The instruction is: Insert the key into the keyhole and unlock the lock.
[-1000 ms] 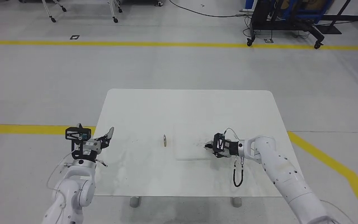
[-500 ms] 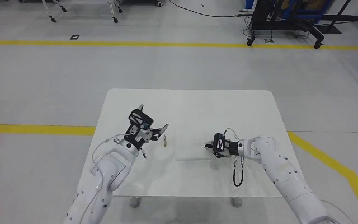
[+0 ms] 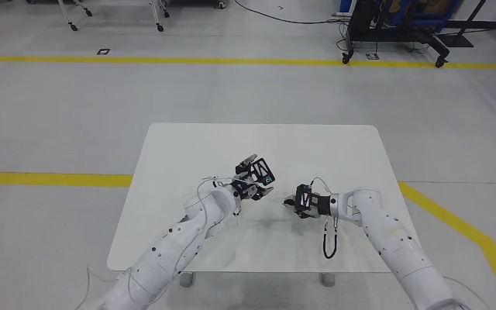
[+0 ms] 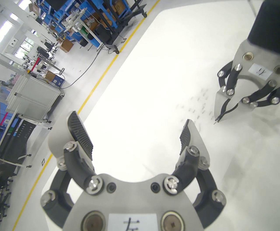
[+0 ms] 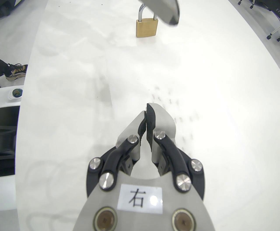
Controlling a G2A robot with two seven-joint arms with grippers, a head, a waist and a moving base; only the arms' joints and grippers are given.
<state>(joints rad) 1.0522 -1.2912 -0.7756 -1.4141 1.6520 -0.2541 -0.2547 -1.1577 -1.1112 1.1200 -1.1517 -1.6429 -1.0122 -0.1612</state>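
Lock-grab step: left gripper point(image 4: 131, 124) jaws wide, hovering just over brass padlock point(image 5: 147, 28) mid-way across the table point(image 3: 194, 155), right gripper point(image 5: 146, 117) pinched tight on what looks like the key point(image 4: 216, 122); next, left needs to clamp the padlock body to steady it.

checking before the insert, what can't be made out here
Left wrist view: only a thin tip of the key shows past the shut right gripper.
Right wrist view: no keyhole on the lock's visible face; left gripper covers the top of the shackle.
Top view: left arm hides the lock.
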